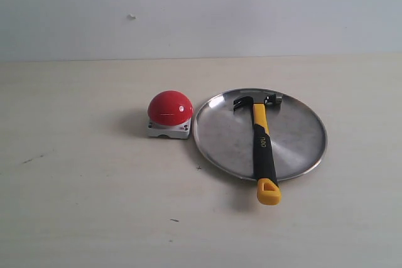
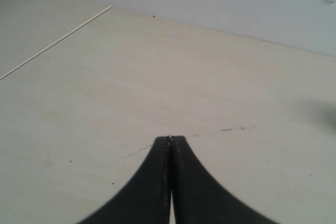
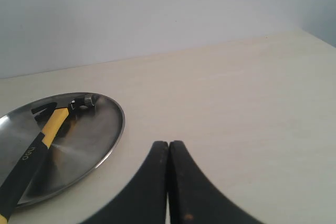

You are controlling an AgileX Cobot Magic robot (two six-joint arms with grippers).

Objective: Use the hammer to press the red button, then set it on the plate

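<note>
The hammer (image 1: 262,142) lies across the silver plate (image 1: 301,136), dark head at the far side, its yellow looped tip hanging over the near rim. Just left of the plate sits the red button (image 1: 170,109) on its light-grey base. No arm shows in the exterior view. In the right wrist view my right gripper (image 3: 168,143) is shut and empty over bare table, with the plate (image 3: 100,129) and the hammer (image 3: 39,148) off to one side. My left gripper (image 2: 170,138) is shut with nothing in it, above bare table; no task object shows in that view.
The pale wooden table (image 1: 81,205) runs back to a plain light wall (image 1: 201,10). A few small dark specks (image 1: 174,220) mark the tabletop. A thin seam line (image 2: 58,40) crosses the surface in the left wrist view.
</note>
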